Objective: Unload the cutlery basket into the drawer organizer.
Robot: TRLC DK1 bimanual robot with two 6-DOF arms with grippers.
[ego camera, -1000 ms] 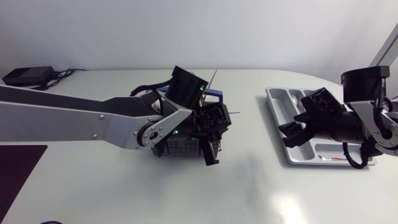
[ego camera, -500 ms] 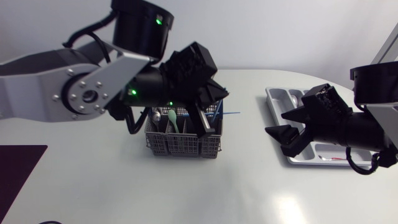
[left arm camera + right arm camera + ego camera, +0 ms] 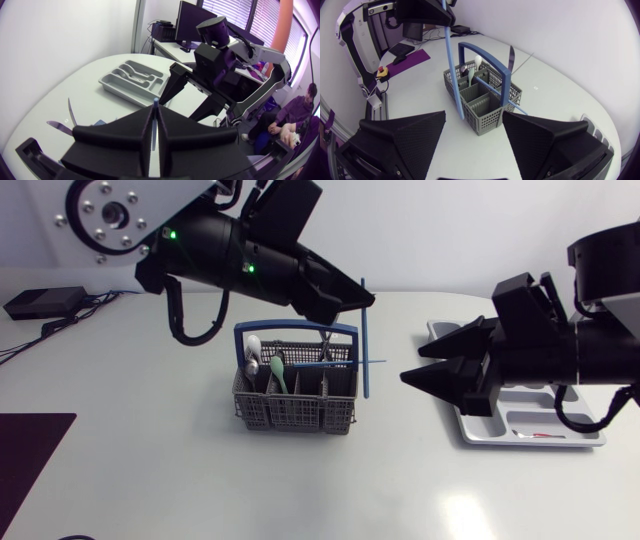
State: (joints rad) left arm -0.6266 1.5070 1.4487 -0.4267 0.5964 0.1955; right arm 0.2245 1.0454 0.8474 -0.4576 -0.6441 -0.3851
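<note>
Blue stick (image 3: 366, 355), hanging vertical, pinched in left end effector (image 3: 362, 297)

Surface: white, glossy table (image 3: 400, 490) with a rounded far right corner.
Middle: grey plastic mesh cutlery basket (image 3: 293, 412) with a blue hoop handle, standing upright.
Right end: light grey compartmented drawer organizer tray (image 3: 530, 420), lying flat, well apart from the basket.
Far left corner: flat black box (image 3: 45, 302) with cables (image 3: 105, 298).
Near left edge: dark purple mat (image 3: 25, 465).
</note>
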